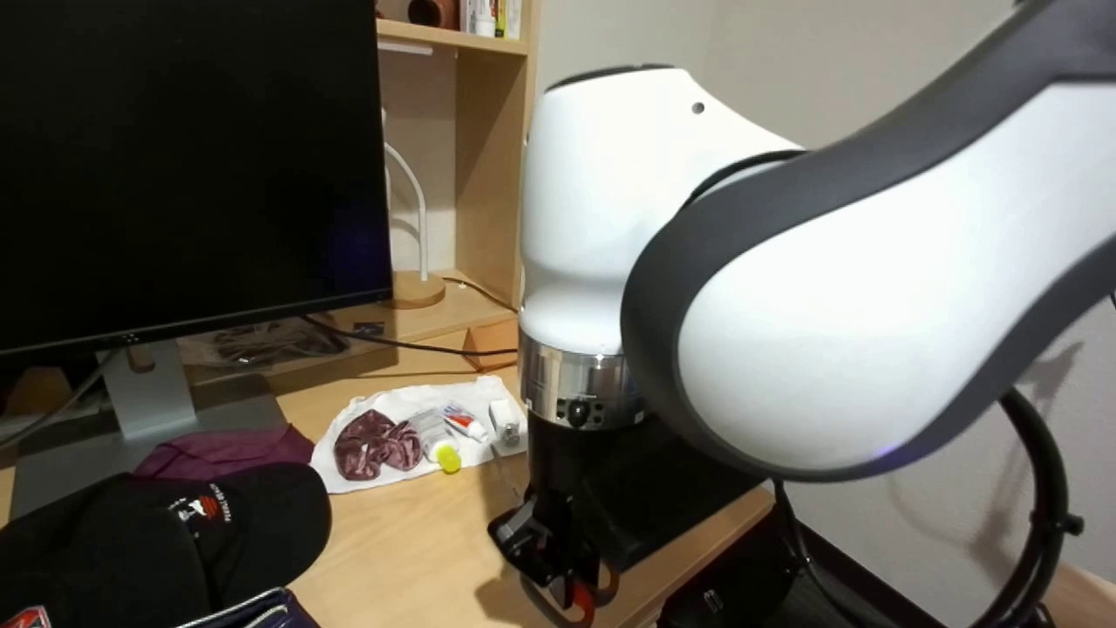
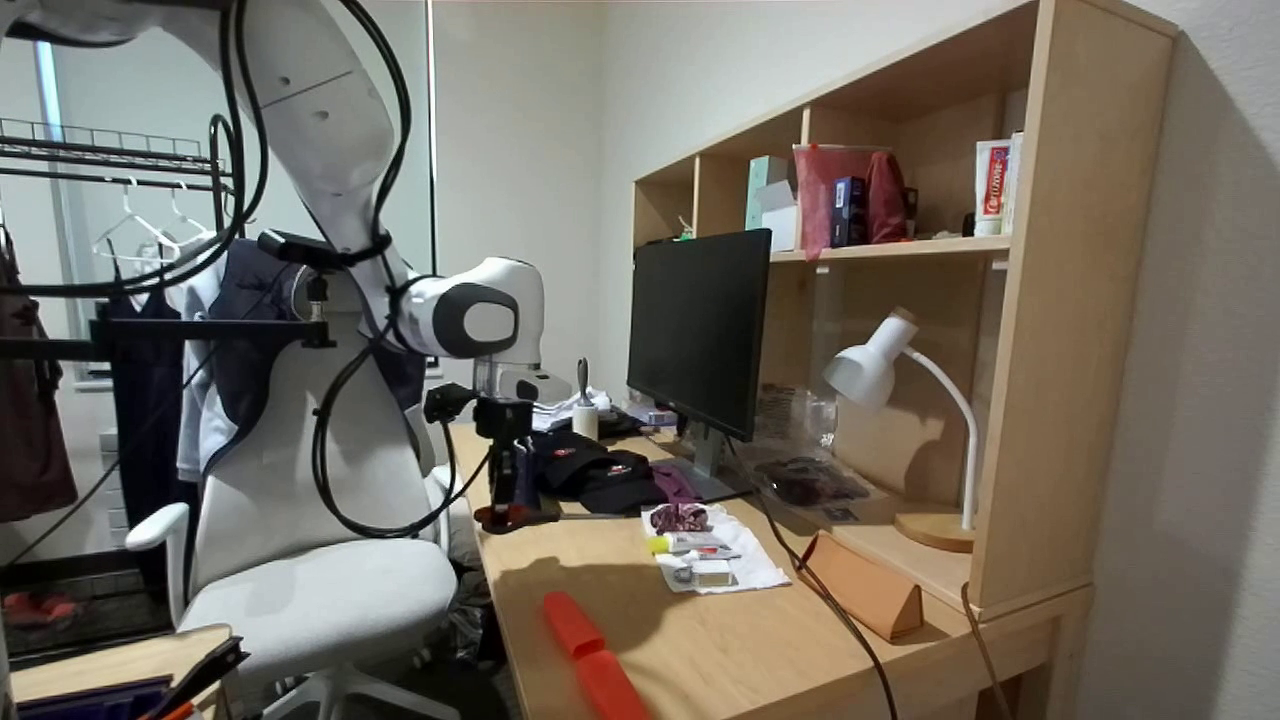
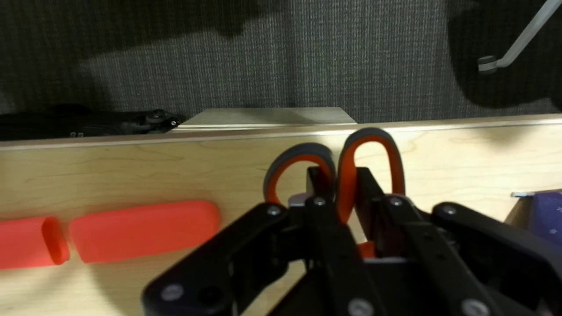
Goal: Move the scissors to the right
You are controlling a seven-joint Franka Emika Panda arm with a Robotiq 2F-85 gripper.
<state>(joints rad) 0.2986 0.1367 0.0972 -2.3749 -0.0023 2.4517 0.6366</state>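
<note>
My gripper (image 3: 339,182) is shut on the scissors (image 3: 347,193) in the wrist view. Its fingers pinch the inner sides of the two orange-red and grey handle loops, which stick out past the fingertips. In an exterior view the gripper (image 2: 510,500) holds the scissors (image 2: 512,518) roughly level above the desk, with the slim blades pointing toward the monitor side. In an exterior view the handles (image 1: 582,600) show below the gripper (image 1: 567,571), and a blade sticks out behind it. A shadow lies on the desk below. The blades are hidden in the wrist view.
Two red case-like pieces (image 3: 145,230) lie near the desk edge (image 3: 246,134). A white cloth (image 1: 336,449) bears small tubes and a scrunchie. Black caps (image 1: 253,515), a monitor (image 1: 192,174), a brown case (image 2: 860,585), a cable and a dark blue pouch (image 3: 546,215) are also on the desk.
</note>
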